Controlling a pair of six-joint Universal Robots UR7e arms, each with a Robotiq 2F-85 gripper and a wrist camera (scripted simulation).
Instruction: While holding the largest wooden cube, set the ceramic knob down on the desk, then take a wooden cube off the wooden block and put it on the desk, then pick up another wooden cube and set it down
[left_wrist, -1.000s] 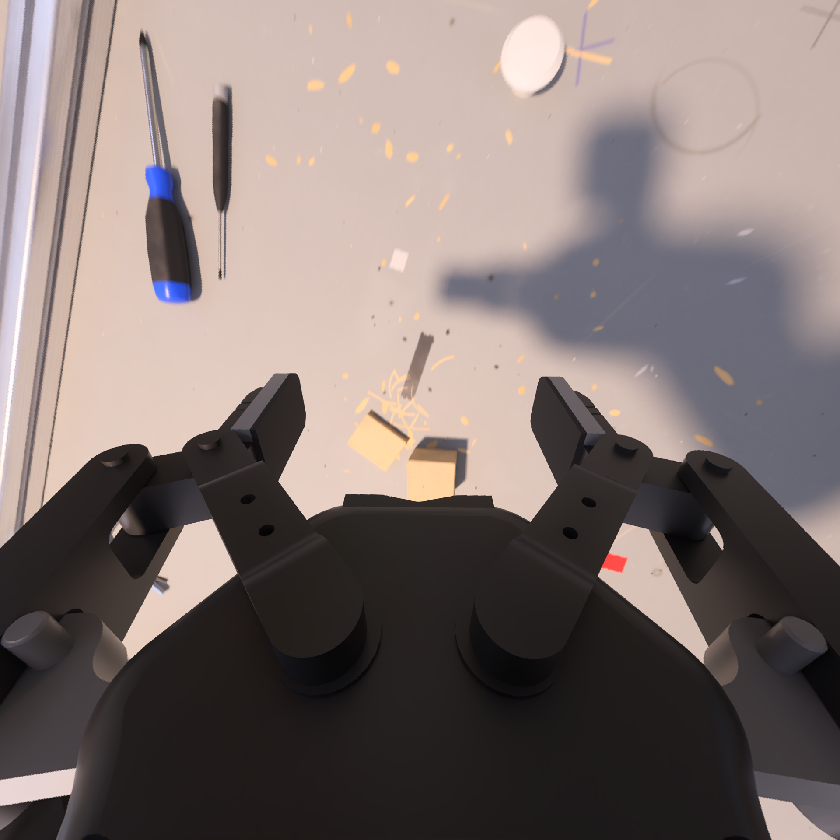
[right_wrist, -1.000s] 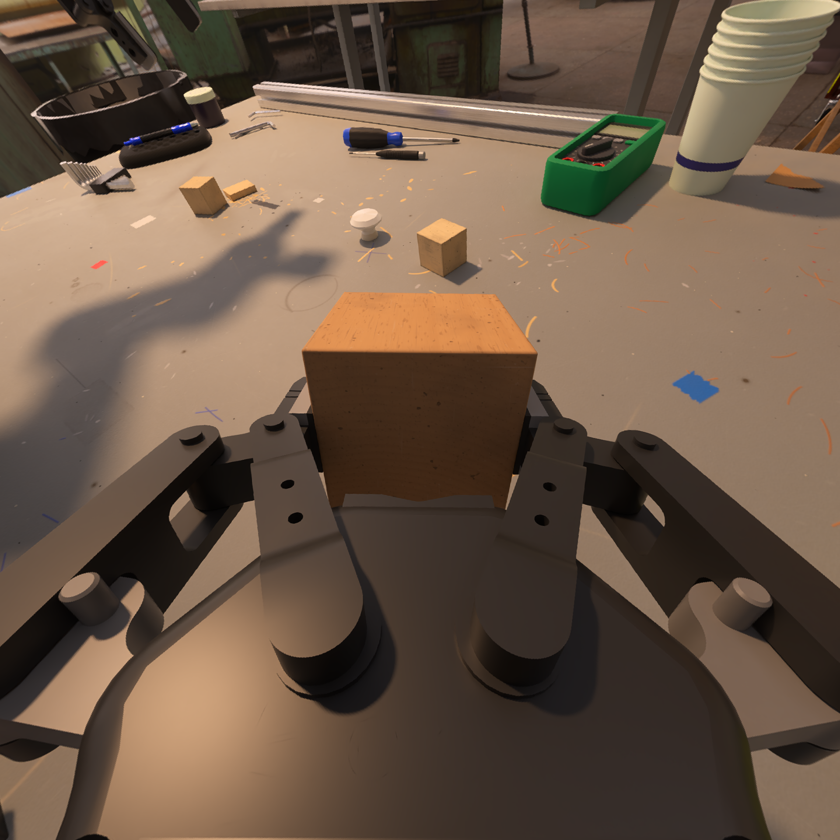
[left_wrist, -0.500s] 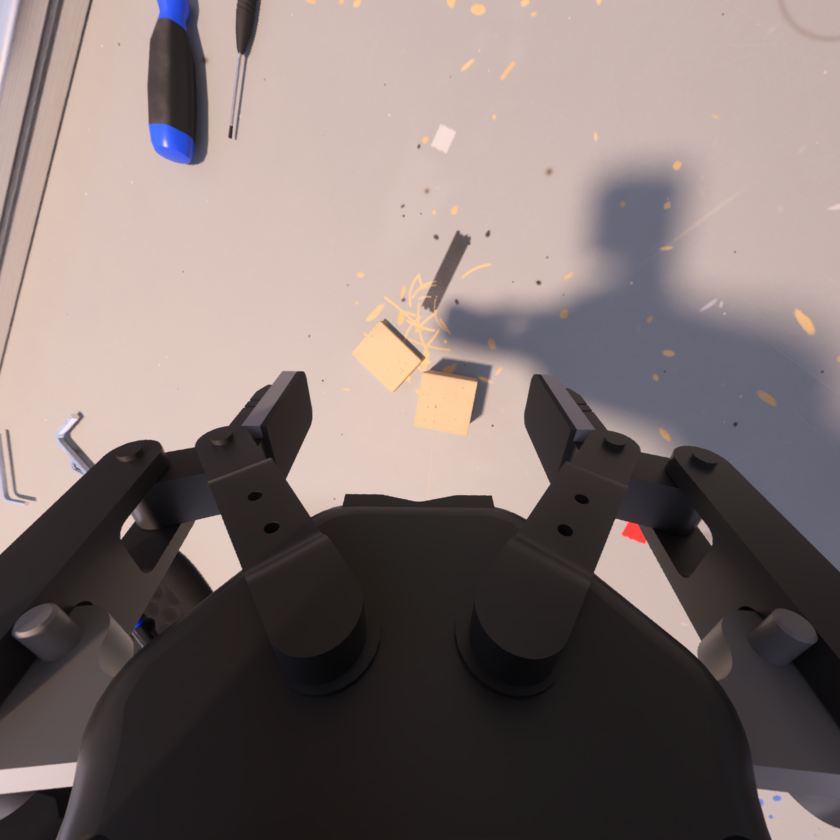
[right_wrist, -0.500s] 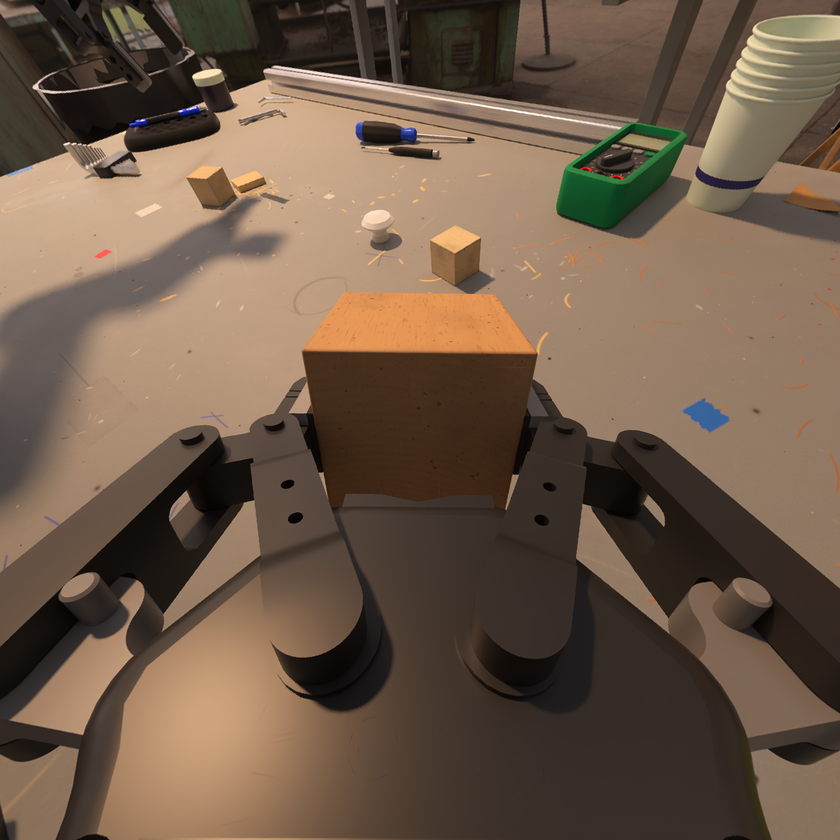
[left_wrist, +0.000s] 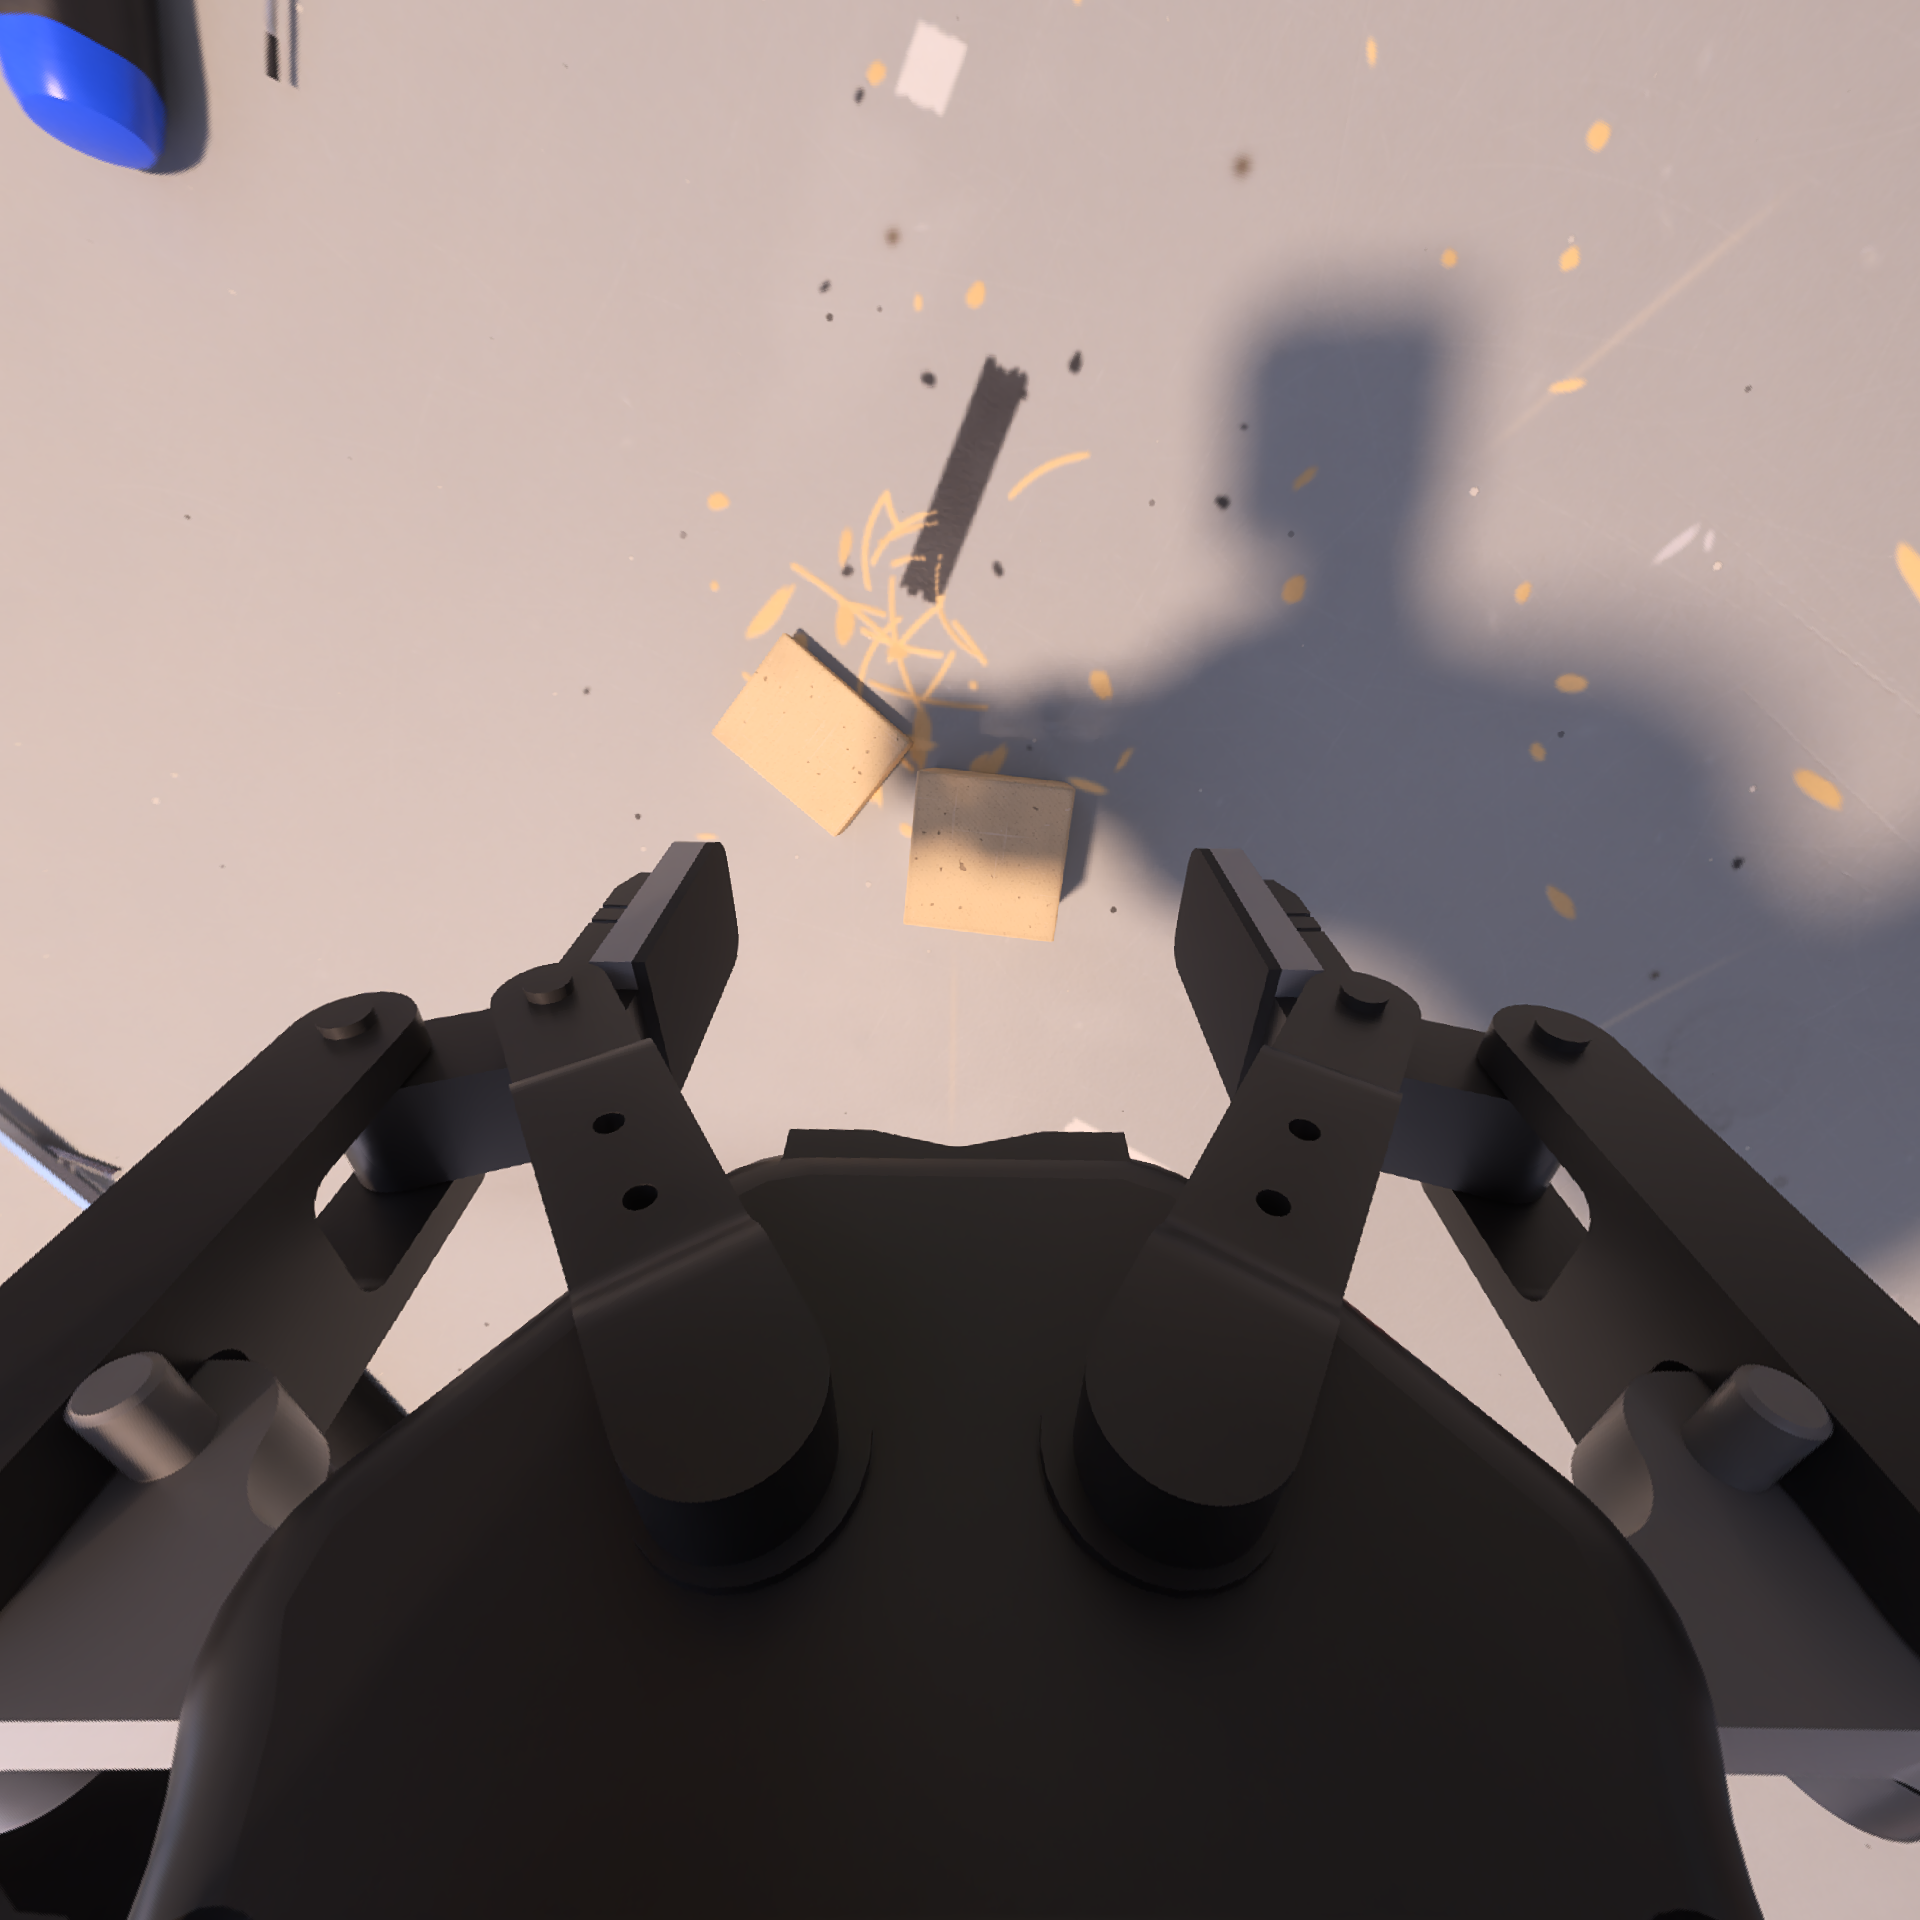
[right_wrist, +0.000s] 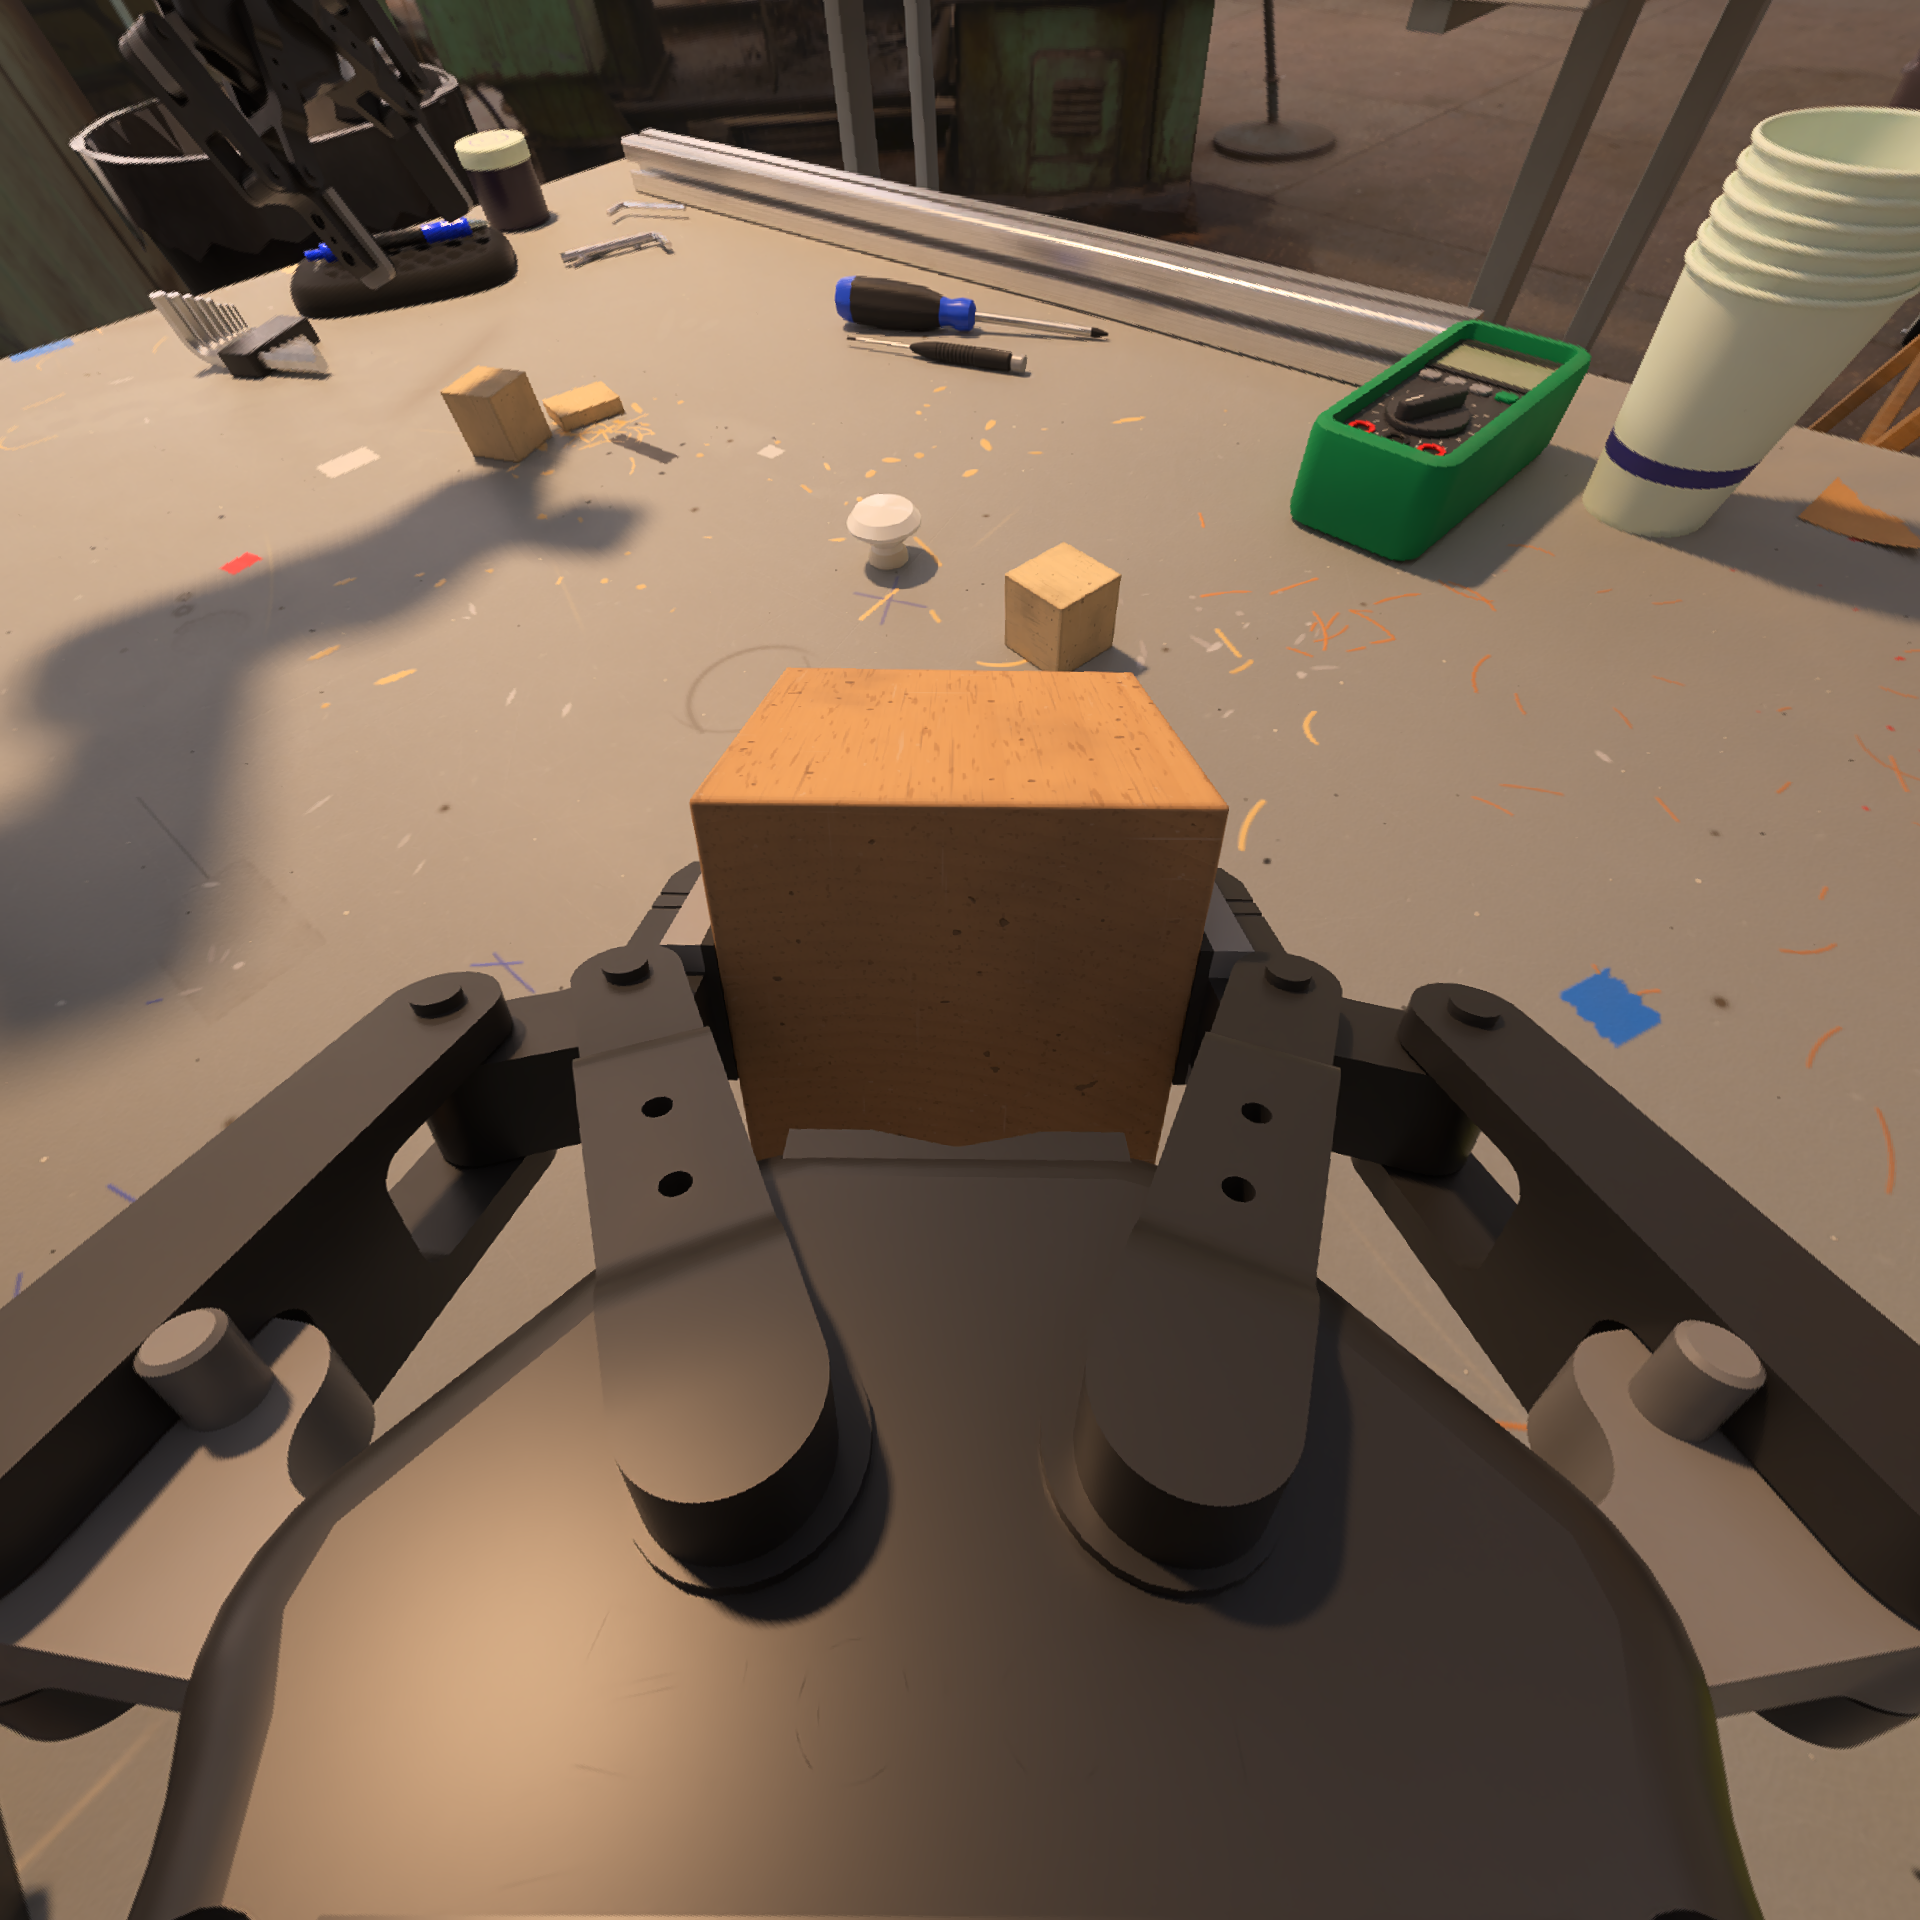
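Observation:
My right gripper (right_wrist: 956, 935) is shut on the largest wooden cube (right_wrist: 956, 914) and holds it above the desk. Beyond it the white ceramic knob (right_wrist: 884, 528) stands on the desk, with a small wooden cube (right_wrist: 1062, 605) to its right. Far left, another small wooden cube (right_wrist: 495, 410) stands on the desk beside the flat wooden block (right_wrist: 584, 403). My left gripper (left_wrist: 958, 909) is open and empty, pointing down. That cube (left_wrist: 987, 854) lies just ahead between its fingertips, the block (left_wrist: 810, 732) just beyond on the left. The left gripper also shows in the right wrist view (right_wrist: 301, 156).
A blue-handled screwdriver (right_wrist: 914, 304) and a thin black one (right_wrist: 956, 355) lie at the back. A green multimeter (right_wrist: 1439, 436), stacked paper cups (right_wrist: 1787, 322) and an aluminium rail (right_wrist: 1039, 244) line the far side. A black bit holder (right_wrist: 405, 270) and hex keys (right_wrist: 613, 247) lie far left.
My left gripper has moved in over the small cube and the block, which now lie closer and larger between the open fingers. The right gripper keeps its hold on the large cube.

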